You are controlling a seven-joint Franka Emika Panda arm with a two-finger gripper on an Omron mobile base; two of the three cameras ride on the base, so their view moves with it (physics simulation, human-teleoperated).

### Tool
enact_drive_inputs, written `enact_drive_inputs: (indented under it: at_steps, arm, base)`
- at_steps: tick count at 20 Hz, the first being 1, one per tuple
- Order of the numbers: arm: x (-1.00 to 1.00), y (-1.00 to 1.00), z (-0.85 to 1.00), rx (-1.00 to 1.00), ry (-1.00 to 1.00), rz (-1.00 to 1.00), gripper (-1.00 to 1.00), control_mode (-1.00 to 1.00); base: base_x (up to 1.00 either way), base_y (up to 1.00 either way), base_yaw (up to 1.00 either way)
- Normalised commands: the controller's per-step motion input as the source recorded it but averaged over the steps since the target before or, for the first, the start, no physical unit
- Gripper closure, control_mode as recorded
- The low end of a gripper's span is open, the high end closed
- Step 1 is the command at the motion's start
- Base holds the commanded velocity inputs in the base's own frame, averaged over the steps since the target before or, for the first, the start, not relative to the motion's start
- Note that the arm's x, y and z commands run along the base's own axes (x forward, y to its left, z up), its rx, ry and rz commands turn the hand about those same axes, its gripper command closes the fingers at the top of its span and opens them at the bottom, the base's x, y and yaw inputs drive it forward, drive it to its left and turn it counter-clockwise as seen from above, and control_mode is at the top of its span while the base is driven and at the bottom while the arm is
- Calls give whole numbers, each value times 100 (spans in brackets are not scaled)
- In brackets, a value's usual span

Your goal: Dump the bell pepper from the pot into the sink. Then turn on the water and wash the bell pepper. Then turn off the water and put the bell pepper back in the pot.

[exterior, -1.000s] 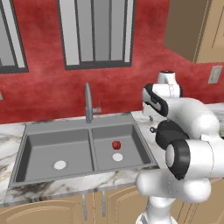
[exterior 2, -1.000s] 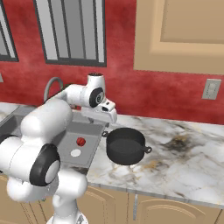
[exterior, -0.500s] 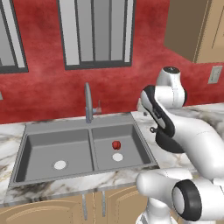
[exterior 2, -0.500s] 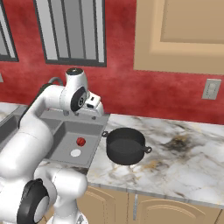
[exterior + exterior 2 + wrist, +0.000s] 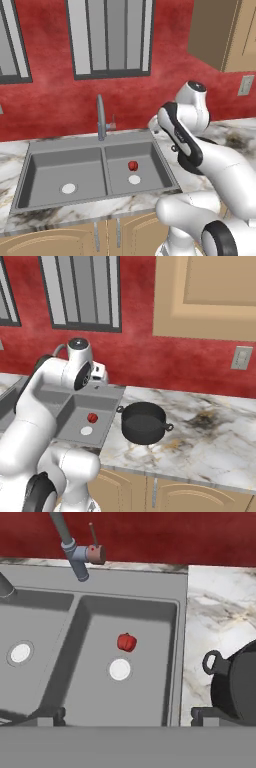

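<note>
The bell pepper [image 5: 126, 642] is being shown lying in the right basin of the sink [image 5: 177, 662], just beside the pale drain [image 5: 120, 669] and apart from the basin walls. The pot [image 5: 144, 422] is being shown upright on the marble counter [image 5: 210, 436], just beside the sink's right edge, with nothing seen inside it. The gripper [image 5: 127, 716] is being held above the sink with its fingers spread wide and nothing between them; the two dark fingertips [image 5: 50, 714] are being seen at the bottom of the hand view, well apart.

The pepper is judged to be light, glossy and roundish, so it is likely to roll or slip when being pinched, more so once it is wet. It is best taken across its widest part, from above, with the fingers being closed gently around the middle rather than on the stem end.

In the hand view, the faucet [image 5: 70, 542] and its small handle [image 5: 95, 552] are being shown close, along with one loop handle of the pot [image 5: 212, 661]. In the right base view, the whole pot and the open counter are being shown. In the left base view, both basins and the faucet [image 5: 101, 117] standing at the divider are being laid out, with the pepper [image 5: 132, 165] just behind the drain
</note>
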Motion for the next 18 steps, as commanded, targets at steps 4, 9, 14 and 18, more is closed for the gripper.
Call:
enact_drive_inputs:
  at_steps: [4,9,14,18]
  arm:
    - [14,33,0,8,-10,21,-100,-100]
    - [51,26,0,9,-3,11,-100,-100]
    - [60,20,0,9,0,8,-100,-100]
    - [61,18,0,10,0,8,-100,-100]
  base:
    - [0,0,0]
    - [0,0,0]
    - [0,0,0]
    - [0,0,0]
